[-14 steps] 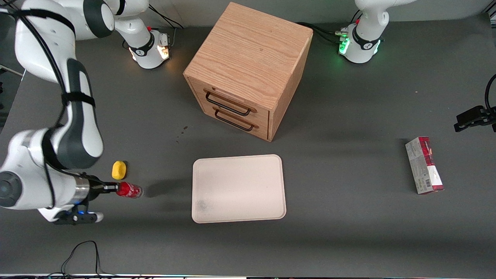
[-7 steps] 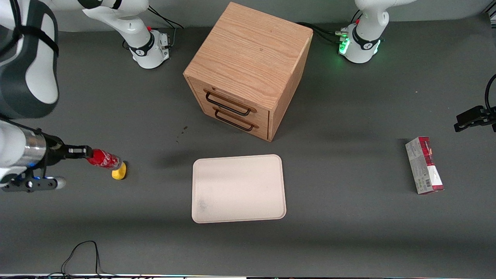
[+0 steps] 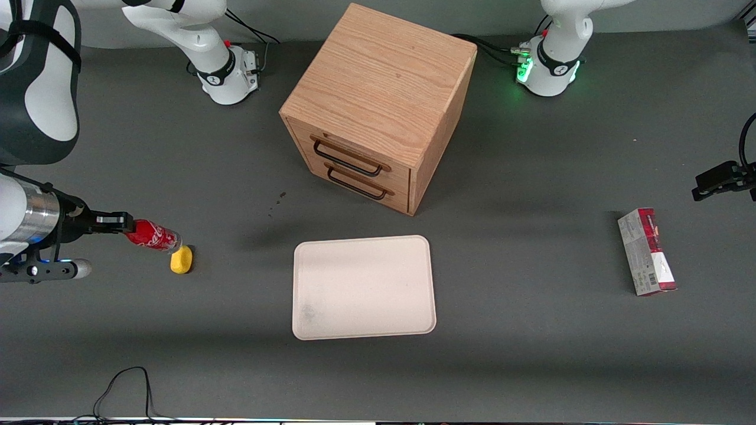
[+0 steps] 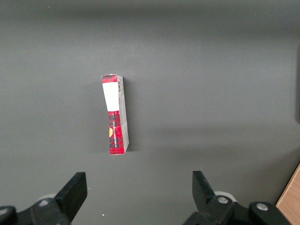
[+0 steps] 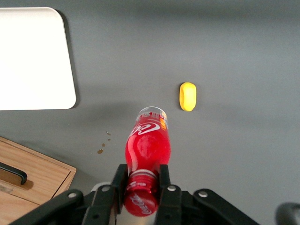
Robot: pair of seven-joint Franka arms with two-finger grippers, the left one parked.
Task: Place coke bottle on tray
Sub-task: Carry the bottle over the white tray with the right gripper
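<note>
The end effector (image 5: 142,187) is clamped on the coke bottle (image 3: 150,236) at its red cap, carrying it in the air above the counter (image 3: 531,366) by the yellow lump (image 3: 181,260), well clear of the tray (image 3: 363,287), which holds nothing yet.

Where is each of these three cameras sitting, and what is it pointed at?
Front view: high above the table, facing both arms' bases; shows the tray, drawer box, gripper.
Right wrist view: on the working arm, looking down past jaws clamping the coke bottle.
Left wrist view: above the carton.
Front and right wrist views share bottle, tray, yellow lump.
</note>
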